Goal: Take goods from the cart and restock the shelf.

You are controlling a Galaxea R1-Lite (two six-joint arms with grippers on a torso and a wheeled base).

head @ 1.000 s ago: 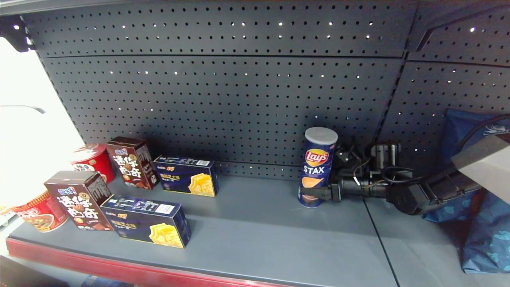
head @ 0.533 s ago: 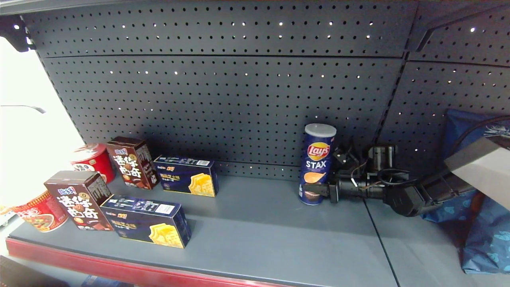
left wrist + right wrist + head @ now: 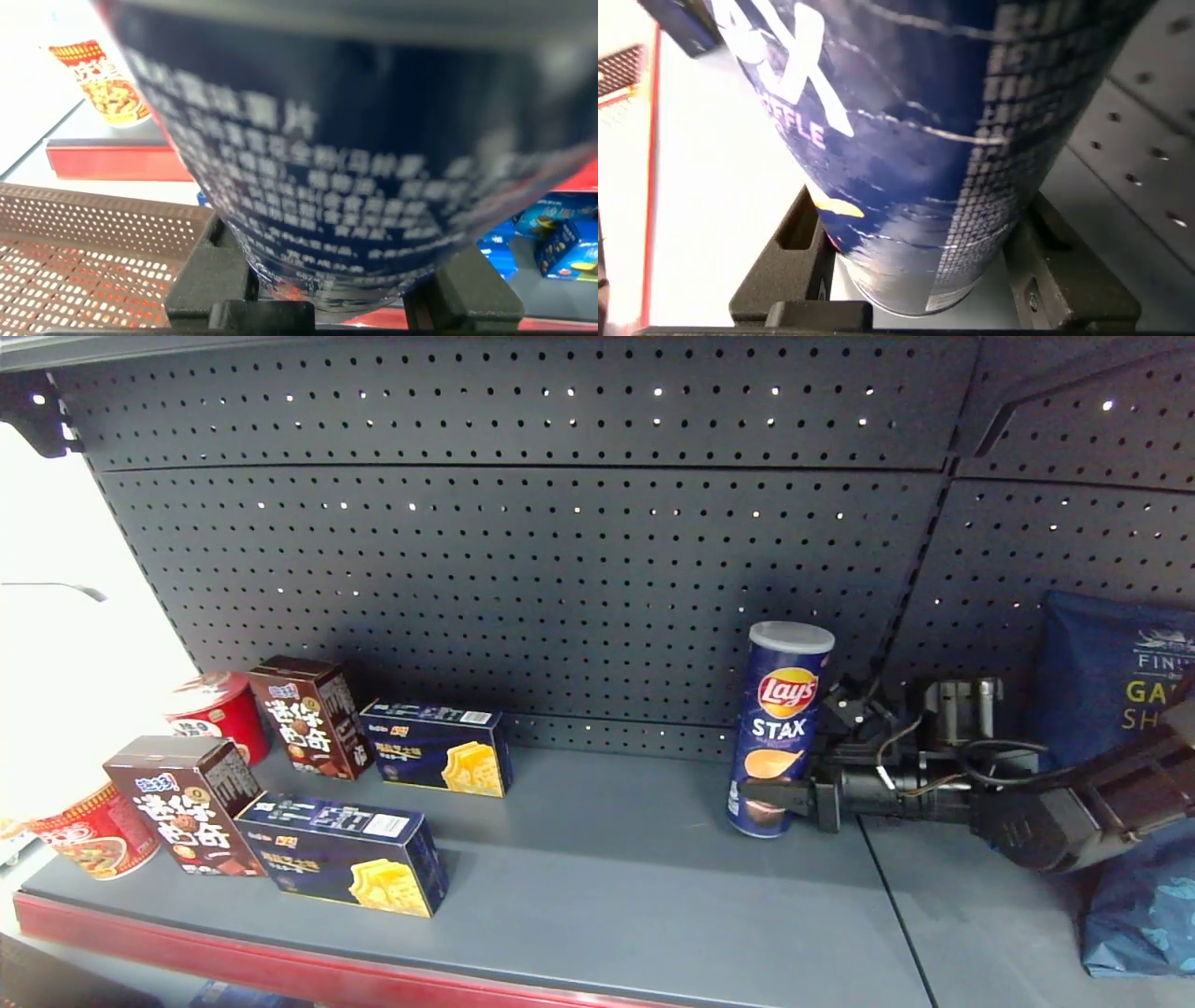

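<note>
Clenched low on the chip can (image 3: 780, 728) with the jaws of the right gripper (image 3: 766, 798), one finger on each flank, just above the base. Standing upright or very nearly, a short way to the left of the blue snack bag (image 3: 1111, 681), about as deep on the shelf (image 3: 597, 887) as the bag. Cannot tell whether seated on the deck or just above it. Judged to be the grasp, just closed, with the move still ahead.

To finish it well:
- Bring forward toward the shelf's front edge, then lower until flat on the deck. Avoid letting go with any tilt. Tall, narrow and held low, so probably quick to topple.
- Spread the jaws slowly and evenly, so as not to nudge the can with one finger.
- Withdraw level, back toward the bag's side yet clear of the bag, without brushing it or dragging the can along.
- Keep the label facing front.

On the left, likewise clamped: left gripper (image 3: 341, 280) around a dark blue canister (image 3: 355, 187), with the cart basket (image 3: 84, 243) in sight beneath. Best held quiet until done on the right. Then set down beside the chip can, on the side away from the bag, with room left for fingers. Steer clear of the boxes (image 3: 345, 854) at the far left, well apart from the bag.
</note>
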